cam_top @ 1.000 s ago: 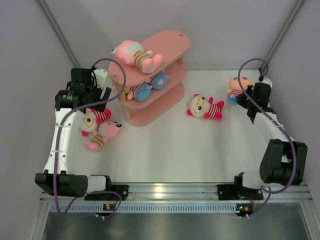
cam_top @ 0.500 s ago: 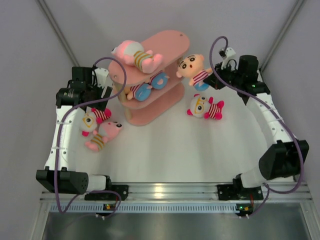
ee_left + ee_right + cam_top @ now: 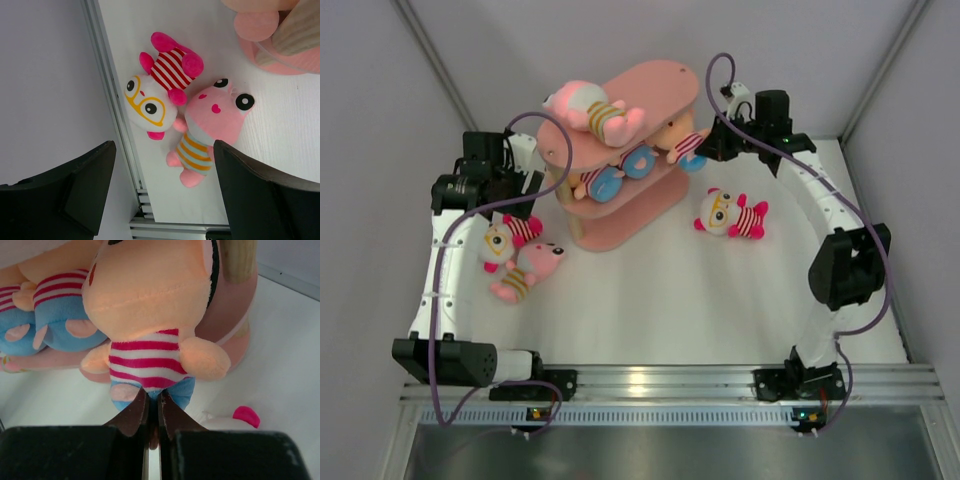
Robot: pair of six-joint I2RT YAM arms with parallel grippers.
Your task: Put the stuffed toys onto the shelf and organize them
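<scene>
The right gripper [image 3: 152, 402] is pinched tight on the blue foot end of a peach-headed plush doll with a red-and-white striped body [image 3: 150, 315]. The doll's long axis runs straight away from the jaws, head first over the right end of the middle board of the pink three-tier oval shelf [image 3: 660, 85], beside blue-footed plush toys [image 3: 55, 325]. The left gripper [image 3: 164, 145] hangs wide and empty by the table's [image 3: 670, 290] left edge, farther off.

Left arm [image 3: 432, 275] reaches up the left side, wrist bent down; left gripper [image 3: 164, 150] has its fingers spread wide, nothing between them. Right arm [image 3: 820, 205] is stretched far forward and angled left, elbow raised; right gripper [image 3: 153, 402] is pinched tight on a stuffed toy [image 3: 145, 295] at its bottom edge.
</scene>
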